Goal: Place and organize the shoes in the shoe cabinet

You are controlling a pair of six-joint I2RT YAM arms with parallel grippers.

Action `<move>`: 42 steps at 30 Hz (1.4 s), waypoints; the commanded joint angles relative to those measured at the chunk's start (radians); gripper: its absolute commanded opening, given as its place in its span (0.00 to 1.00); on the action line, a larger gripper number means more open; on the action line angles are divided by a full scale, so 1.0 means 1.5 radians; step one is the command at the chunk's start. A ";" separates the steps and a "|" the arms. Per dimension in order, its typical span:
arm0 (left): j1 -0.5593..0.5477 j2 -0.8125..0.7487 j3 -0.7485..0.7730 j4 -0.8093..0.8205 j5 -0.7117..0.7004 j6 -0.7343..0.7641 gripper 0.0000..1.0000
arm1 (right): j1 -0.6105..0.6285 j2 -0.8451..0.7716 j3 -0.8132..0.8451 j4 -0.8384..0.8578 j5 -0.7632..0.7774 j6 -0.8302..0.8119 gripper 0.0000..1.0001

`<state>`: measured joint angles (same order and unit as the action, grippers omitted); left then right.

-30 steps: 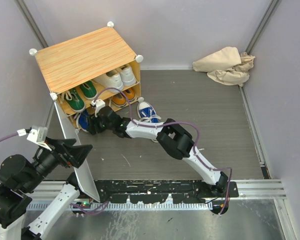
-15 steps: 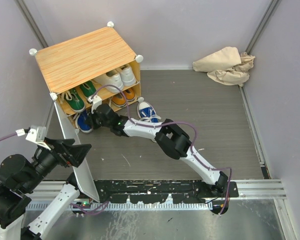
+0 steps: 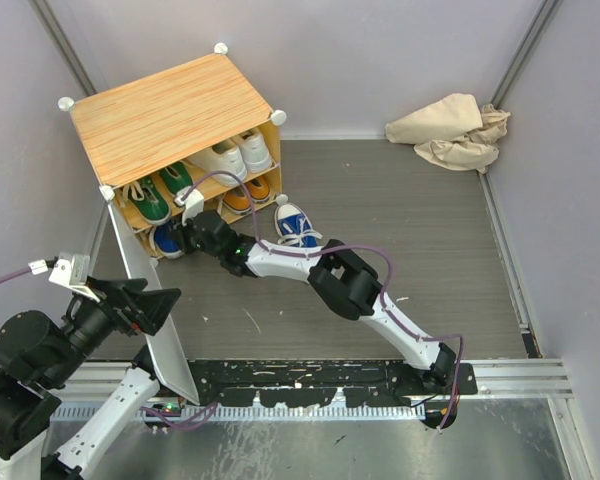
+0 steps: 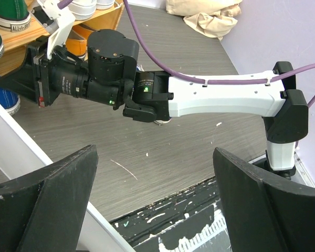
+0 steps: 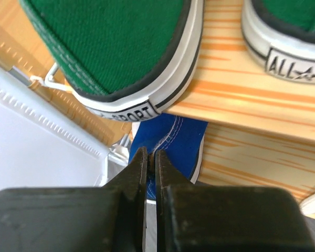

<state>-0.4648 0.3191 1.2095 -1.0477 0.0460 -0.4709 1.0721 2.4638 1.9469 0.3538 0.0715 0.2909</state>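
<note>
The shoe cabinet (image 3: 170, 110) stands at the back left with its white door (image 3: 155, 330) swung open. Green shoes (image 3: 150, 200) and white shoes (image 3: 235, 152) sit on its upper shelf, and orange shoes (image 3: 242, 195) below. One blue shoe (image 3: 166, 240) lies in the lower left compartment, a second blue shoe (image 3: 294, 222) on the floor. My right gripper (image 5: 150, 153) is shut, its tips against the heel of the blue shoe (image 5: 178, 142) under the green shoe (image 5: 126, 47). My left gripper (image 4: 155, 157) hangs open and empty beside the door.
A crumpled beige cloth (image 3: 450, 130) lies in the back right corner. Grey walls close in both sides. The open door's edge (image 4: 21, 152) runs behind one of my left fingers and out between the two. My right arm (image 4: 220, 100) stretches across the floor in front of the cabinet.
My right gripper has shut and reached slightly farther left into the lower compartment, nudging the blue shoe inward. The left arm has barely moved.
</note>
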 commanded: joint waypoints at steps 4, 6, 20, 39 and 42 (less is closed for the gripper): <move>0.001 -0.002 -0.005 -0.074 -0.022 0.002 0.93 | 0.001 0.017 0.077 0.092 0.041 -0.054 0.01; 0.001 -0.001 -0.007 -0.070 -0.020 0.000 0.93 | 0.000 0.039 0.111 0.077 0.025 -0.053 0.07; 0.001 0.000 -0.014 -0.068 -0.017 -0.004 0.93 | 0.002 -0.027 -0.044 0.126 -0.002 -0.028 0.62; 0.001 -0.005 -0.006 -0.081 -0.023 -0.007 0.93 | -0.001 0.122 0.152 0.071 -0.009 -0.022 0.33; 0.001 -0.007 -0.002 -0.088 -0.028 -0.007 0.93 | -0.001 0.109 0.127 0.072 -0.010 -0.021 0.33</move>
<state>-0.4644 0.3161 1.2060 -1.0451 0.0284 -0.4789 1.0752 2.6457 2.1208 0.4332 0.0498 0.2611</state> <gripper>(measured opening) 0.927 0.333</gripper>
